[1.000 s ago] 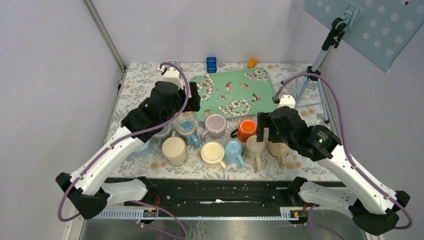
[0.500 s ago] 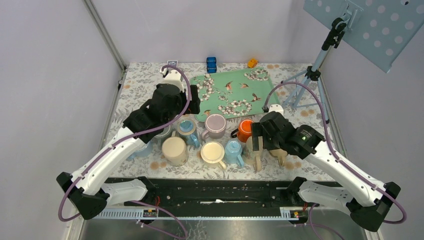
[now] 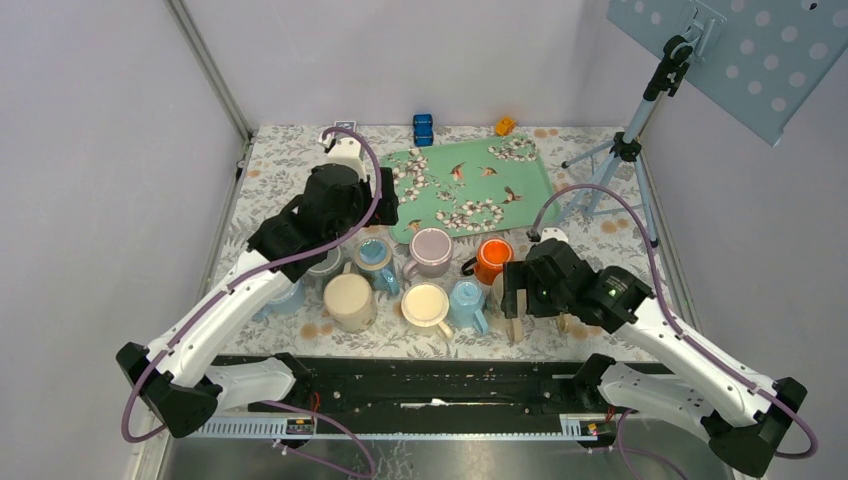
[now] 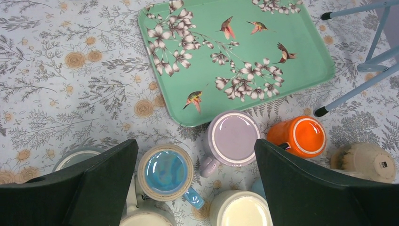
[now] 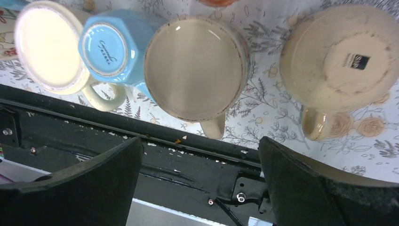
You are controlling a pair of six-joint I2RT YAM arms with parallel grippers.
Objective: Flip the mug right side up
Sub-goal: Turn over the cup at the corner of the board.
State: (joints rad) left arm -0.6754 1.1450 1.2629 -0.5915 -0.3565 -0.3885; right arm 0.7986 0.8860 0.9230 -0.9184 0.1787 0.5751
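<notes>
One inverted cream mug (image 5: 341,56), seemingly just off-centre below right gripper (image 5: 200,146), jaws apart

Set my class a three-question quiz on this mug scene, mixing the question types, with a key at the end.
1. True or false: the light blue mug stands with its base facing up.
2. The cream mug with a printed label on its base is: A on the tray; B on the table; C held in jaws.
3. Fill in: the left gripper and the right gripper both have their jaws ___.
Key: 1 true; 2 B; 3 open.
</notes>
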